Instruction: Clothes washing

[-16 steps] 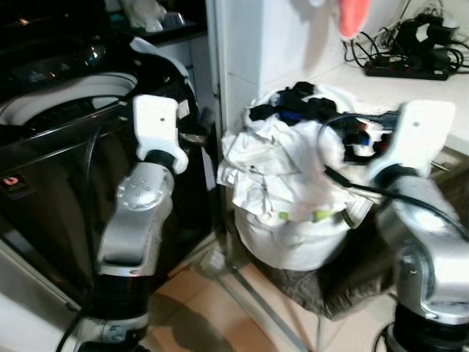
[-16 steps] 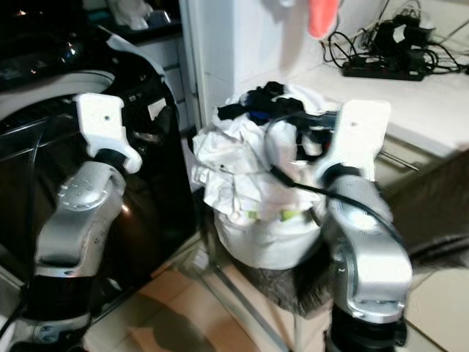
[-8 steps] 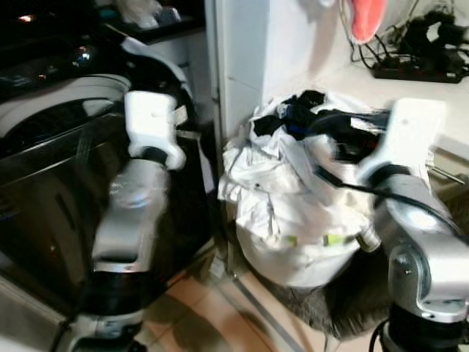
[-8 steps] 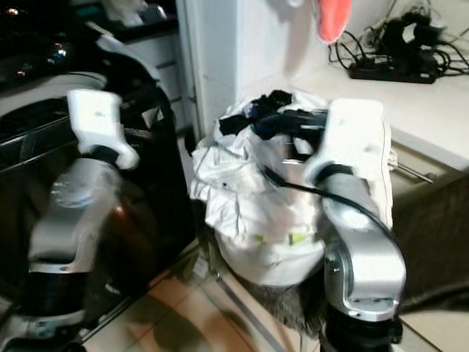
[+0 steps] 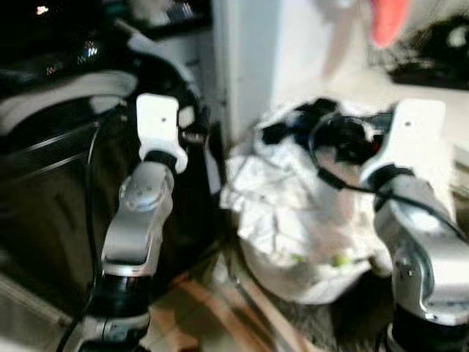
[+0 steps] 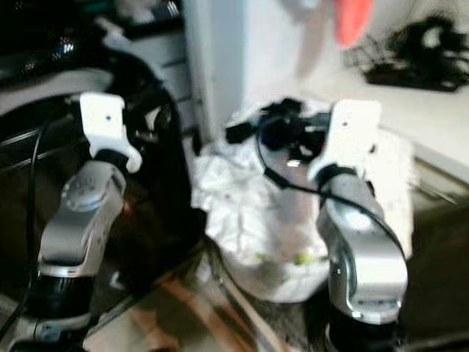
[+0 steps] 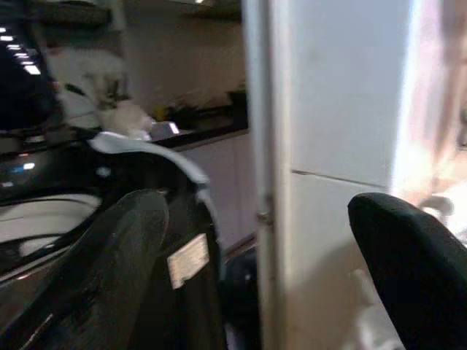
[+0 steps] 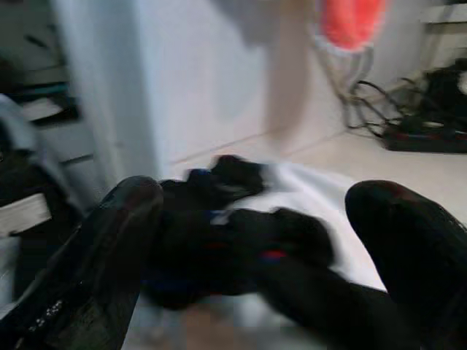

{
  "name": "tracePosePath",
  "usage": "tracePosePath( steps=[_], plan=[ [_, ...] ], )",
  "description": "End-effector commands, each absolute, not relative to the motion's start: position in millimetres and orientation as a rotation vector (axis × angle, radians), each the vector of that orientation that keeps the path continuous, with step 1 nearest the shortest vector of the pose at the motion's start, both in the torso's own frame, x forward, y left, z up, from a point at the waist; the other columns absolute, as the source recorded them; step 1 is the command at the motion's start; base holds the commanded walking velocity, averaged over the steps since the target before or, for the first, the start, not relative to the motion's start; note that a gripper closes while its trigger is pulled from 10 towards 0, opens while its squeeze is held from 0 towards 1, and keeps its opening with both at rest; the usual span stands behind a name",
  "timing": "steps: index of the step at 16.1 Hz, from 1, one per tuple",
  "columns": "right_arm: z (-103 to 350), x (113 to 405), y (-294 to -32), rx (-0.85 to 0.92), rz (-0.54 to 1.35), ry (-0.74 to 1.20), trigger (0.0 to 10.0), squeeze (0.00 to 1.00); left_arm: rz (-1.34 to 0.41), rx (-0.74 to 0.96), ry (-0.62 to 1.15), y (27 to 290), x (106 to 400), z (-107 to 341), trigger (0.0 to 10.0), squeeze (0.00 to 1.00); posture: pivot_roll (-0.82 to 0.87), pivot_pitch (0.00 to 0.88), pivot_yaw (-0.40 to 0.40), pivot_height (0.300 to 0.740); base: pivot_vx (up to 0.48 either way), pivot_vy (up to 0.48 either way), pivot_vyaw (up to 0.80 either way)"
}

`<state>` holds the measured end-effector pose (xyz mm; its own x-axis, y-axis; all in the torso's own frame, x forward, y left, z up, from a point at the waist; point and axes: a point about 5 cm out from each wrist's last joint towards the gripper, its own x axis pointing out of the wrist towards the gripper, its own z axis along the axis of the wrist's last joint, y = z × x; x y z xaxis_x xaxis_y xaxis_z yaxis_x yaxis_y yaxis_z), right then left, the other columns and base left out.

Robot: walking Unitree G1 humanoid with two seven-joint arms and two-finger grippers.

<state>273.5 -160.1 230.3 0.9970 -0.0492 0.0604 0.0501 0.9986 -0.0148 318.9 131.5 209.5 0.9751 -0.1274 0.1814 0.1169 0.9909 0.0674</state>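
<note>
A white laundry bag (image 5: 286, 213) heaped with white clothes stands between a black top-loading washing machine (image 5: 51, 191) and a counter. Dark clothes (image 5: 311, 117) lie on top of the heap. My right gripper (image 5: 343, 138) hovers at the top of the heap, just beside them. In the right wrist view its fingers (image 8: 109, 240) stand wide apart, open, with the dark clothes (image 8: 233, 233) just ahead and nothing held. My left gripper (image 5: 194, 126) is raised beside the washer's upright lid (image 7: 146, 168), open and empty. All views are blurred.
A white wall corner (image 5: 245, 66) rises between washer and bag. The counter (image 6: 432, 110) at the right back carries a power strip and cables (image 6: 418, 70). An orange-pink item (image 6: 353, 18) hangs above. Tiled floor (image 5: 212, 315) lies in front.
The whole picture has swung and blurred, so the camera moved. The right gripper sits slightly nearer the dark clothes. The left arm keeps much the same pose.
</note>
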Motion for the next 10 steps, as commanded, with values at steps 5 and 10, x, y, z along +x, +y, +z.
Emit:
tracePosePath(
  steps=[5, 10],
  plan=[
    [233.0, 275.0, -160.1, -0.013, -0.041, -0.056, 10.0, 0.00, -0.094, 0.055, -0.198, 133.8, 319.8, 211.3, 10.0, 0.00, -0.04, 0.000, 0.014, 0.740, 0.000, 0.128, -0.60],
    [232.4, 275.8, -159.3, -0.012, -0.033, -0.050, 10.0, 0.00, -0.078, 0.066, -0.195, 137.7, 319.8, 210.3, 10.0, 0.00, -0.03, 0.000, 0.007, 0.740, 0.000, 0.371, -0.74]
  ],
)
